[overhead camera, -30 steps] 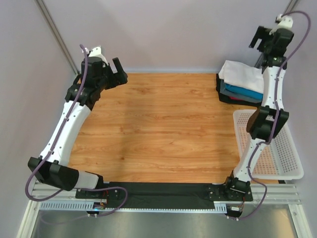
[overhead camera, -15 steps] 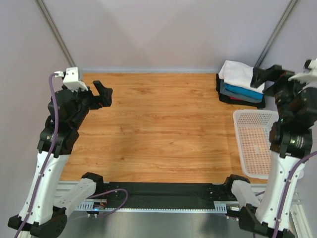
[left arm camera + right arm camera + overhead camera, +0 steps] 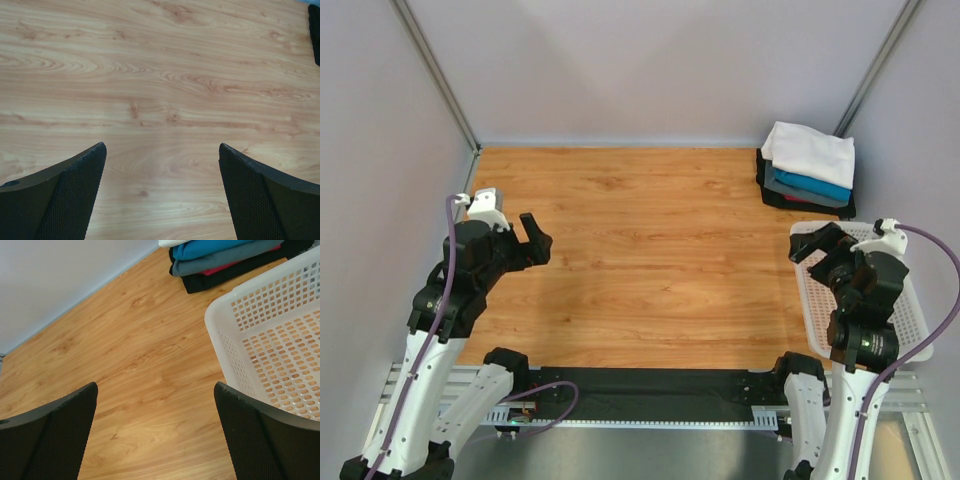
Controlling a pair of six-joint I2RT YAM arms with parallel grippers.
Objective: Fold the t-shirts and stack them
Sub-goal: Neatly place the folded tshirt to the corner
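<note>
Top view looks down from behind; wrist views peer closely past their fingers (image 3: 65, 200), the right sharing shirts (image 3: 220, 250) and basket (image 3: 265, 287) ahead.

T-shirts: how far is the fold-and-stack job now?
Done, it seems: the t-shirts lie folded in one stack, far right, white on top. In hand: nothing; left gripper and right gripper are open. Left: apparently nothing; no loose shirt shows on the table or basket.
</note>
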